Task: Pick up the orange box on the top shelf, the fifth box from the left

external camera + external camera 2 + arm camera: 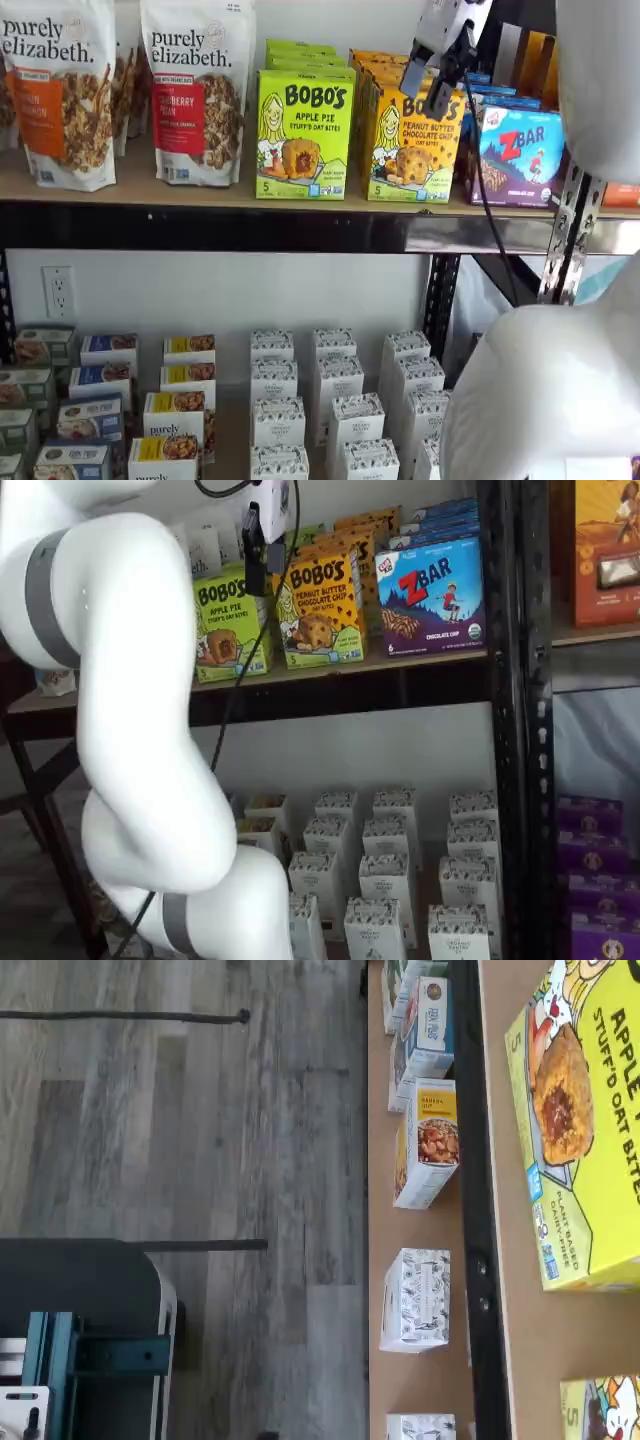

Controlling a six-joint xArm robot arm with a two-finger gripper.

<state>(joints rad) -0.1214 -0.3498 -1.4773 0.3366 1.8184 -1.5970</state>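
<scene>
The orange box (410, 150) stands upright on the top shelf (200, 192), between a lime-green Apple Pie carton (303, 125) and a blue Zbar box (520, 155). More orange cartons stand in a row behind it. In one shelf view my gripper (428, 100) hangs from above in front of the orange box's (322, 605) upper part. A gap shows between its black fingers (447, 85) and nothing is held. My gripper (264, 572) lines up with the box's left edge; I cannot tell how far in front it is. The wrist view shows no fingers.
Granola bags (198, 90) stand at the shelf's left. Small white cartons (335, 380) fill the lower level. A black perforated upright (520, 680) rises right of the Zbar box (432, 595). The wrist view shows the Apple Pie carton (580, 1130), the black rail (478, 1210) and wooden floor (200, 1140).
</scene>
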